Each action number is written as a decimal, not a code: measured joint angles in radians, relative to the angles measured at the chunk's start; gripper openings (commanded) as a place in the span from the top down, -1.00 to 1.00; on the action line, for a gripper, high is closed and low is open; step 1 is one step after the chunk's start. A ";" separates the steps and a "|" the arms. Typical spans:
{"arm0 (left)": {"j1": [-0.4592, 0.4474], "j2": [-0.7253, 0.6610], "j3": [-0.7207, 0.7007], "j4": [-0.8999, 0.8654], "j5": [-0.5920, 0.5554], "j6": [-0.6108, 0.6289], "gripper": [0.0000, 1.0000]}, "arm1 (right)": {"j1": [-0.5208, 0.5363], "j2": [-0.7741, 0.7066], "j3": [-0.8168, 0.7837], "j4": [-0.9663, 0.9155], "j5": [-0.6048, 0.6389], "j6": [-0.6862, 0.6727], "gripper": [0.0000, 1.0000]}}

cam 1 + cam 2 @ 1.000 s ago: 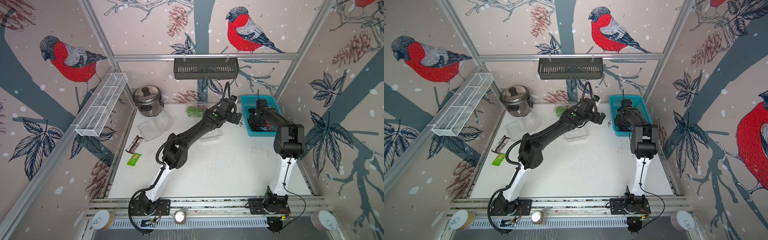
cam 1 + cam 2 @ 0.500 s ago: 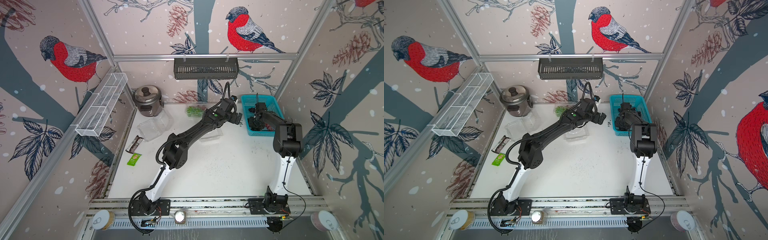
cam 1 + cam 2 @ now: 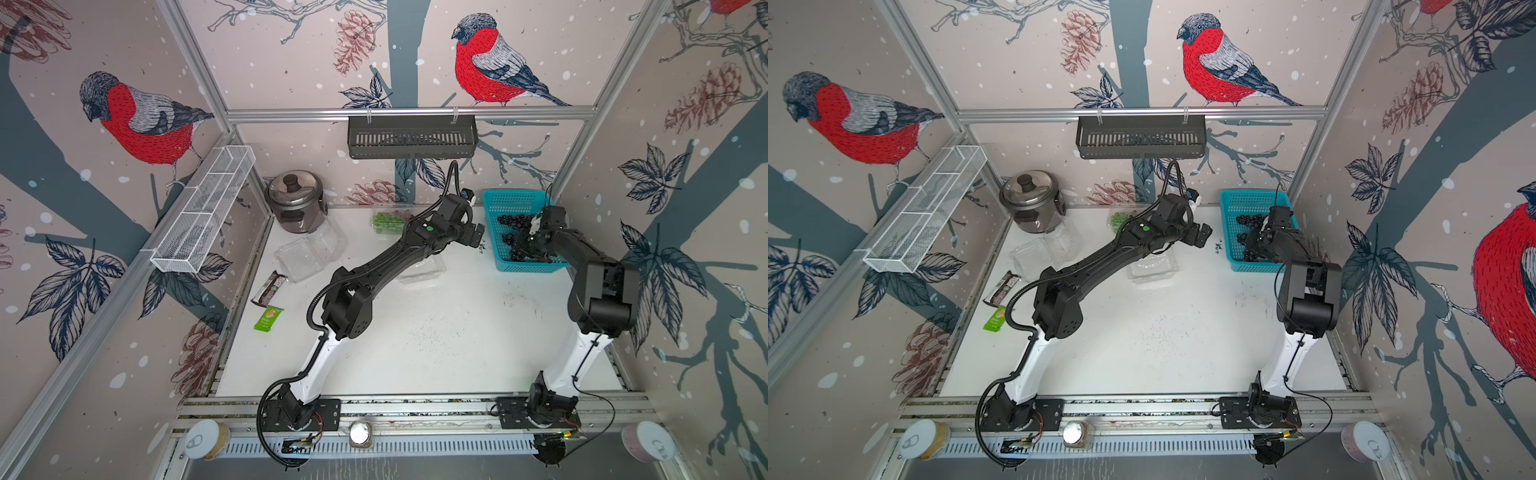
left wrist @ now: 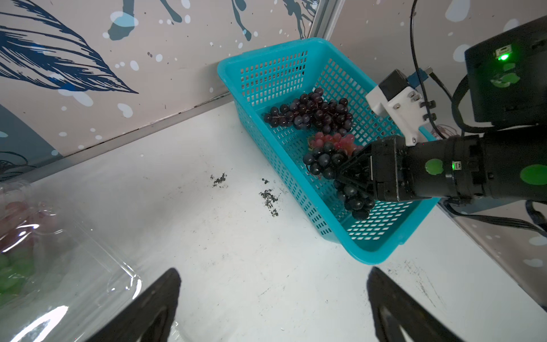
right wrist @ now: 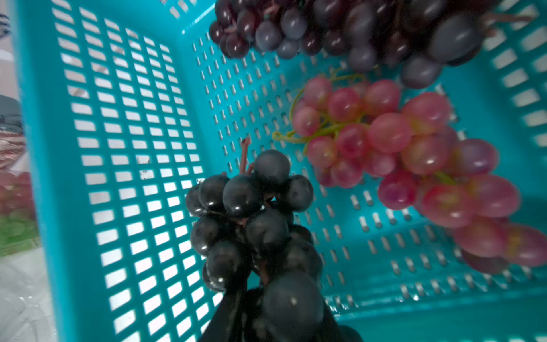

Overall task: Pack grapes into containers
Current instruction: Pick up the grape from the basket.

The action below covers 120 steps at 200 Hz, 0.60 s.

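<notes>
Inside the turquoise basket (image 3: 515,199), my right gripper (image 5: 266,296) is shut on a bunch of dark grapes (image 5: 248,219). From the left wrist view, the same bunch (image 4: 325,161) sticks out of its fingers. A red bunch (image 5: 399,142) and a purple bunch (image 4: 310,114) lie on the basket floor beside it. My left gripper (image 4: 272,296) hangs open and empty over bare table, left of the basket. Three clear containers sit on the table: one holding green grapes (image 3: 388,220), one open and empty (image 3: 305,255), and one partly under my left arm (image 3: 419,270).
A steel rice cooker (image 3: 296,199) stands at the back left. Two snack wrappers, one dark (image 3: 269,286) and one green (image 3: 268,318), lie by the left wall. A black shelf (image 3: 411,137) hangs on the back rail and a white wire rack (image 3: 203,208) on the left wall.
My right gripper has closed on the dark bunch inside the basket and drawn back slightly. The left arm has not moved.
</notes>
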 measured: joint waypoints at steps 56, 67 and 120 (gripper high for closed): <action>0.027 -0.059 -0.090 0.001 0.034 -0.050 -0.94 | 0.002 -0.048 -0.011 0.006 -0.034 0.005 0.41; 0.042 -0.070 -0.101 0.001 0.055 -0.069 -0.94 | 0.002 -0.064 -0.005 0.004 -0.034 0.006 0.41; 0.139 -0.159 -0.222 0.032 0.184 -0.181 -0.94 | 0.014 -0.119 0.063 -0.011 -0.030 0.006 0.41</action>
